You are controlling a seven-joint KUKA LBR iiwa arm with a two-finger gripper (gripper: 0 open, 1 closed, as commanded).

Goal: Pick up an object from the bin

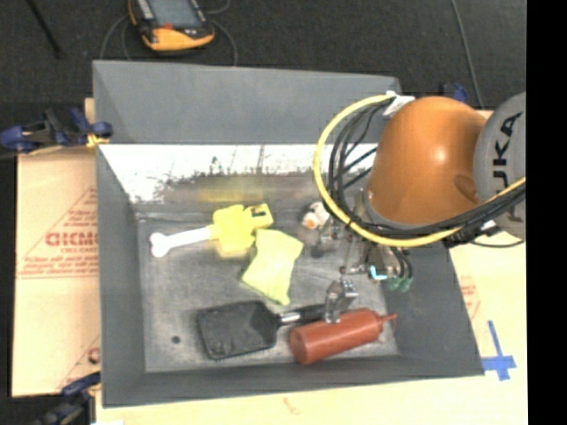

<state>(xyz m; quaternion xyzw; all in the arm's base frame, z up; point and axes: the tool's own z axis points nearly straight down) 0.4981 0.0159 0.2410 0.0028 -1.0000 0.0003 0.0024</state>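
Here, you see the tool (339,296) hanging low, just above the red squeeze bottle (341,336), which lies on its side along the bin's (120,264) near edge, toward the right corner. It is probably the target, since its round body offers clear flanks. Whether the tool is apart or together you cannot tell. A black flat-bladed utensil (232,328) lies just beside the bottle, on its left.

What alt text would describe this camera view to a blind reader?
A robot arm's gripper hangs over a red plastic squeeze bottle lying at the front of a grey metal bin. Beside it lie a flat black spatula, a pale yellow cloth and a yellow-and-white toy tool.
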